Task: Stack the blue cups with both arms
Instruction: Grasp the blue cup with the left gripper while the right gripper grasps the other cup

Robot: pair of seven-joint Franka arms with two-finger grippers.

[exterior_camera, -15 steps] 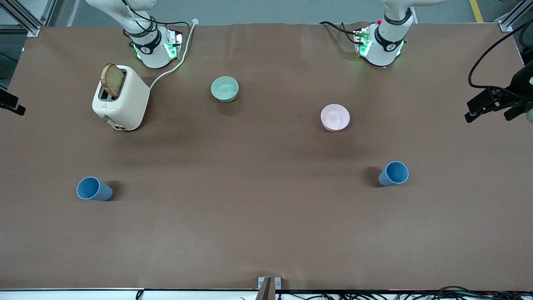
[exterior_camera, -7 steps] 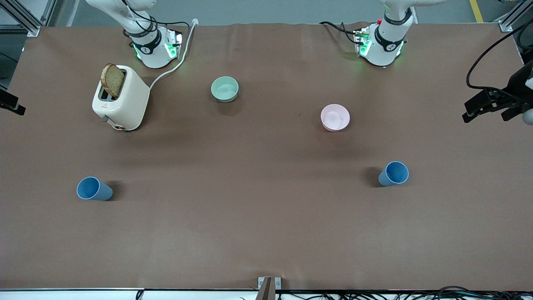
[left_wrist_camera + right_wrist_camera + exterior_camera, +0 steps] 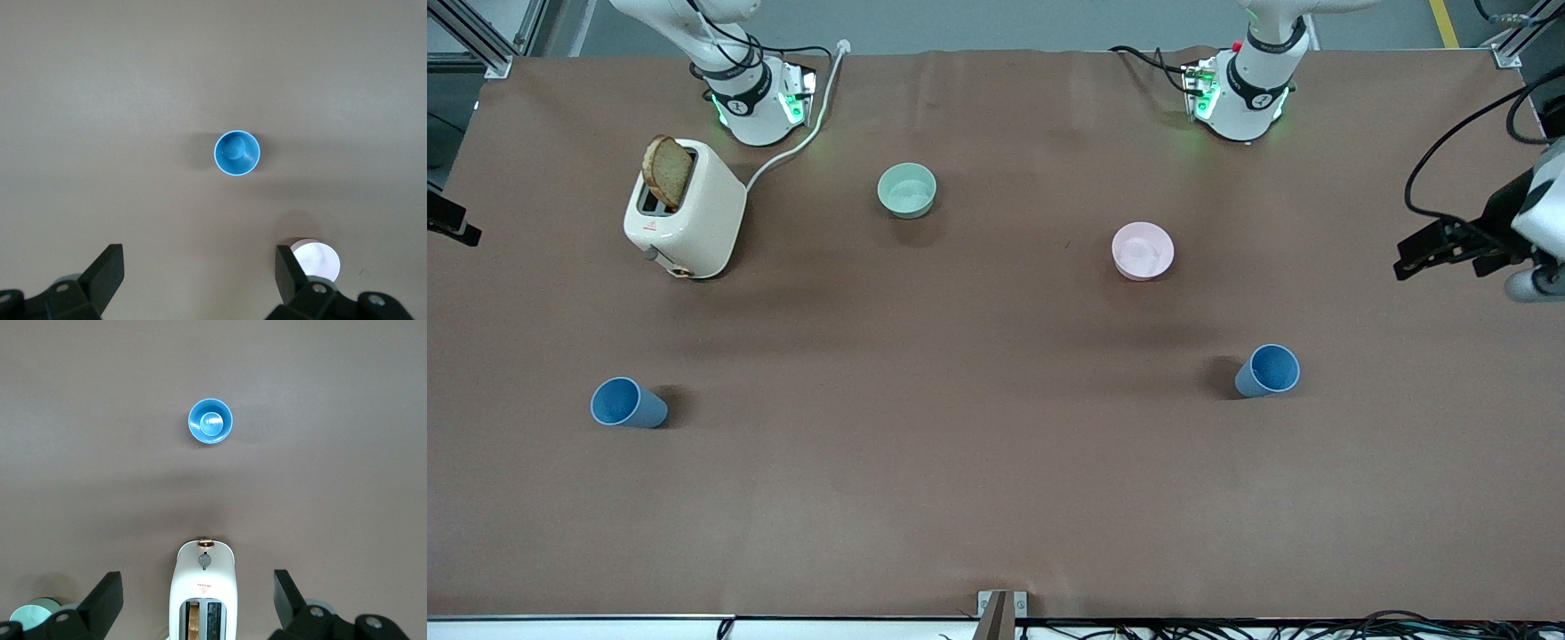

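Two blue cups stand upright and apart on the brown table. One cup is toward the left arm's end and also shows in the left wrist view. The other cup is toward the right arm's end and also shows in the right wrist view. My left gripper hangs high over the left arm's end of the table, open and empty. My right gripper is open and empty, high over the toaster. In the front view only a black part of it shows at the edge.
A white toaster with a bread slice stands near the right arm's base, its cord running to the table's edge. A mint-green bowl and a pink bowl sit farther from the front camera than the cups.
My left gripper has moved in over the table, toward the cup at its end. The right arm, the cups and the bowls have not moved.
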